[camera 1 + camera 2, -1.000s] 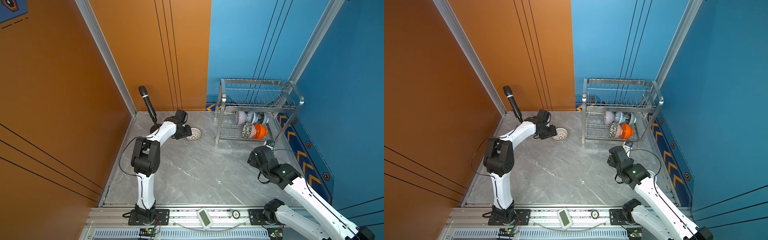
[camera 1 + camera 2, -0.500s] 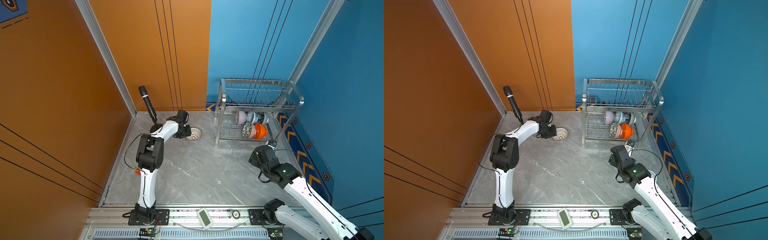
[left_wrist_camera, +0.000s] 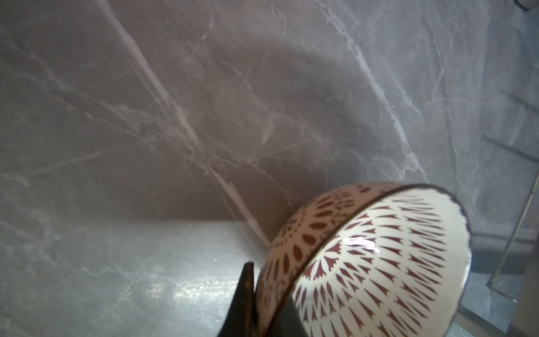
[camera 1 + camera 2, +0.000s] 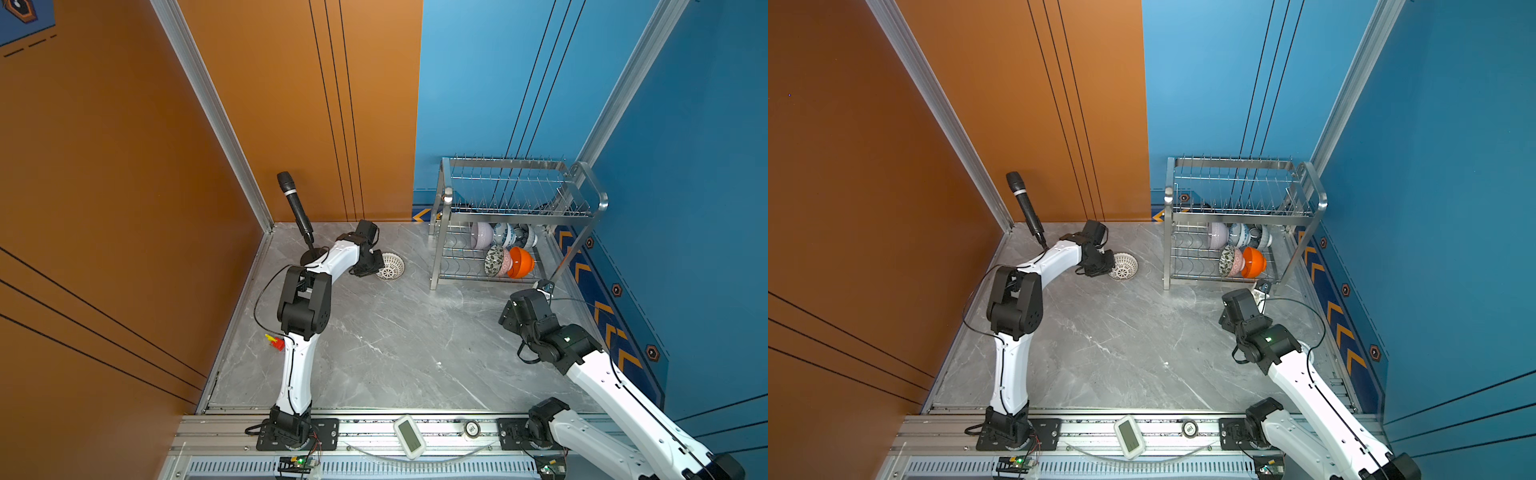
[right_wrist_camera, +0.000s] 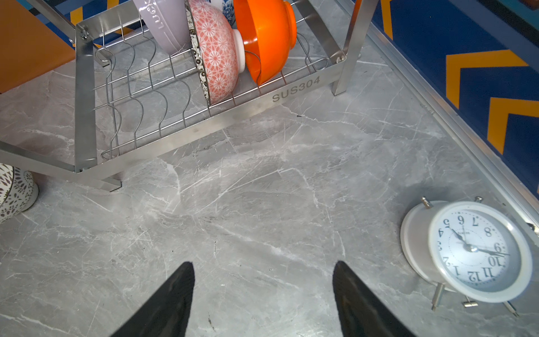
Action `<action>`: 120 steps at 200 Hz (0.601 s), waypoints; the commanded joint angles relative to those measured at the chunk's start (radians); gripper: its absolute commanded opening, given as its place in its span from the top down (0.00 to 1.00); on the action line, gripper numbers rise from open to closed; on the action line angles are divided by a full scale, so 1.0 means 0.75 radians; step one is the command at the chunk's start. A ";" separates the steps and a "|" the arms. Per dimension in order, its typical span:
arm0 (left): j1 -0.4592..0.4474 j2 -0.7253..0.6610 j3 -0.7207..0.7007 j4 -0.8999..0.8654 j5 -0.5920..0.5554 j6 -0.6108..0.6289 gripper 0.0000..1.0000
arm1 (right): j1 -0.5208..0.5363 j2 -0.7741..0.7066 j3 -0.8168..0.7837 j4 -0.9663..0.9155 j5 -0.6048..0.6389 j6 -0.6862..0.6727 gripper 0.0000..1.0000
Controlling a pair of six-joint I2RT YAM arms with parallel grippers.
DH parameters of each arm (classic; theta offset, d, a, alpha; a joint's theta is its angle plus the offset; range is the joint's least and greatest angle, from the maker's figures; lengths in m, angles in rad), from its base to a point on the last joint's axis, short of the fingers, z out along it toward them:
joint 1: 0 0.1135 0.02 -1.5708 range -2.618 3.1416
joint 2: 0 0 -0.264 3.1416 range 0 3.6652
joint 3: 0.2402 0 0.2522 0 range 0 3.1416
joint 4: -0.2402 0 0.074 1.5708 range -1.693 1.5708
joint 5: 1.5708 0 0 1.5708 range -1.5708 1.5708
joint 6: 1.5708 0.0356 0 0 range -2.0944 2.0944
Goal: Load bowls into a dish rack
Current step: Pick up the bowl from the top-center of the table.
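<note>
Grey marble tabletop point(image 4: 395, 340) carries the lattice-patterned bowl point(image 4: 391, 266) left of centre in a top view, rim pinched by the left gripper point(image 4: 374, 269), the dish rack point(image 4: 519, 215) lying rightward near the empty, spread-jawed right gripper point(image 5: 262, 265).

Dish rack point(image 5: 294, 90) shiny steel; lattice bowl point(image 3: 379, 262) glossy glazed; tabletop point(image 5: 262, 204) smooth grey marble-look.

Black microphone point(image 4: 295, 203) standing far left, white alarm clock point(image 5: 472, 251) on the right of the grey marble worktop point(image 4: 395, 345), white timer point(image 4: 409, 436) on near rail
</note>
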 commanded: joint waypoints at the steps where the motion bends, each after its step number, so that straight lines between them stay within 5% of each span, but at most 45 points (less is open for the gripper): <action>1: 0.011 -0.003 0.005 -0.032 -0.030 -0.002 1.00 | -0.012 0.015 0.045 -0.041 -0.021 -0.037 0.24; 120: -0.071 -0.270 -0.235 -0.031 0.025 0.010 1.00 | 0.031 0.175 0.159 0.075 -0.241 -0.091 0.30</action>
